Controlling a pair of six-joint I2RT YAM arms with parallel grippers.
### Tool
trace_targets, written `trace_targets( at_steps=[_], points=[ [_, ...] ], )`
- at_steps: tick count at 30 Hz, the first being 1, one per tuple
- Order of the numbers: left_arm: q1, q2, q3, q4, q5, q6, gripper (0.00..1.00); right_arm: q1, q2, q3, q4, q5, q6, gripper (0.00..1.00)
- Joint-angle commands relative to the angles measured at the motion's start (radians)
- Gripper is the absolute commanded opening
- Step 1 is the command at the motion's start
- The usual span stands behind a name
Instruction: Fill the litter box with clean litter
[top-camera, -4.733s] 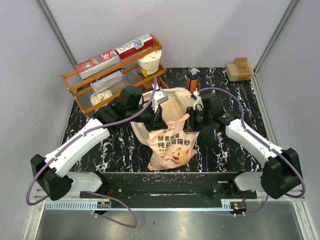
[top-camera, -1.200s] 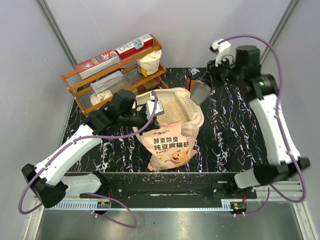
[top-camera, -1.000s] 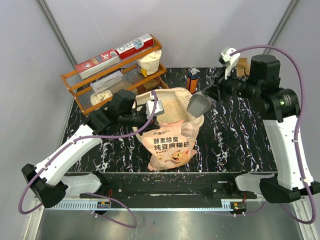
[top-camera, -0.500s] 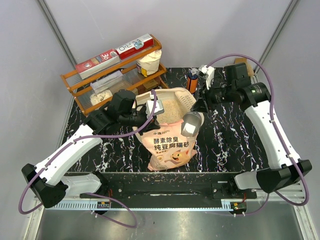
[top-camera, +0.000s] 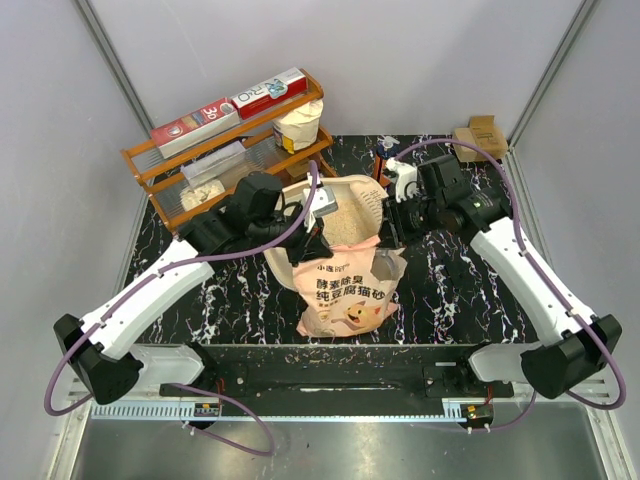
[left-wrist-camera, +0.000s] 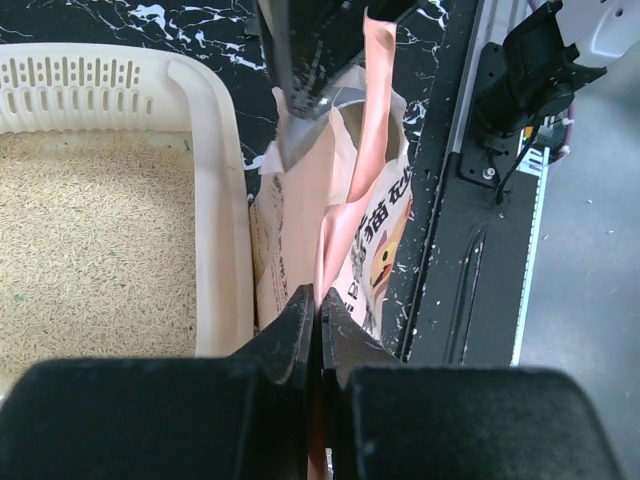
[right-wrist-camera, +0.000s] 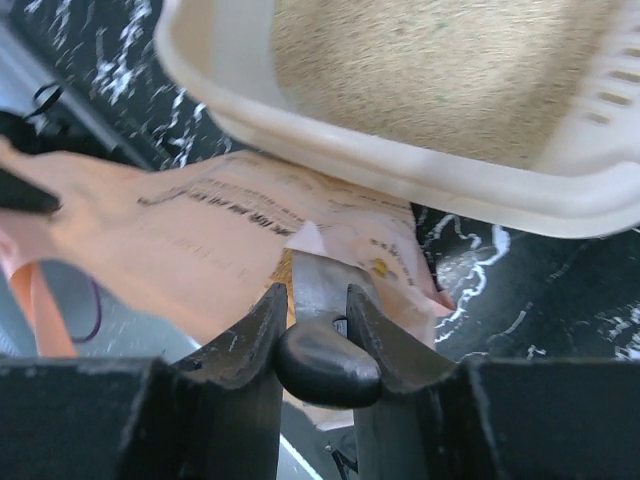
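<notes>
The cream litter box (top-camera: 350, 182) lies mid-table with tan litter (top-camera: 342, 210) in it. It also shows in the left wrist view (left-wrist-camera: 215, 200) and the right wrist view (right-wrist-camera: 400, 160). The peach-orange litter bag (top-camera: 345, 292) stands against its near side. My left gripper (top-camera: 308, 243) is shut on the bag's top edge (left-wrist-camera: 370, 150), holding the mouth up. My right gripper (top-camera: 392, 235) is shut on the dark handle of a grey metal scoop (right-wrist-camera: 325, 290). The scoop's blade reaches into the bag's mouth (right-wrist-camera: 200, 230).
An orange wooden rack (top-camera: 230, 140) with boxes and a white sack (top-camera: 298, 125) stands at the back left. An orange bottle (top-camera: 385, 160) stands behind the litter box. A cardboard box (top-camera: 478, 138) sits at the back right corner. The table is black marbled (top-camera: 470, 290).
My right arm swung the scoop from high over the box's far end down into the bag's mouth. My left gripper kept its hold on the bag's edge and shifted slightly right.
</notes>
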Motion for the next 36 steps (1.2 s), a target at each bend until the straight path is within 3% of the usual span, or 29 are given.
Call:
trace_targets(
  at_steps=[1, 6, 9, 19, 26, 36],
  points=[
    [-0.018, -0.019, 0.092, 0.216, 0.058, -0.080, 0.00, 0.008, -0.081, 0.001, 0.139, 0.219, 0.123, 0.00],
    [-0.026, -0.017, 0.064, 0.239, 0.073, -0.119, 0.00, 0.021, -0.104, -0.049, 0.173, 0.291, 0.117, 0.00],
    [-0.027, -0.016, 0.042, 0.257, 0.076, -0.142, 0.00, 0.049, -0.127, -0.162, 0.185, 0.289, 0.126, 0.00],
    [-0.027, -0.025, -0.027, 0.343, 0.076, -0.284, 0.00, 0.233, -0.147, -0.423, 0.439, 0.438, 0.251, 0.00],
    [-0.026, -0.042, -0.074, 0.333, 0.078, -0.271, 0.00, 0.226, -0.048, -0.497, 0.625, 0.156, 0.561, 0.00],
    [-0.027, -0.048, -0.080, 0.204, 0.055, -0.156, 0.00, -0.061, -0.012, -0.595, 0.890, -0.217, 0.819, 0.00]
  ],
)
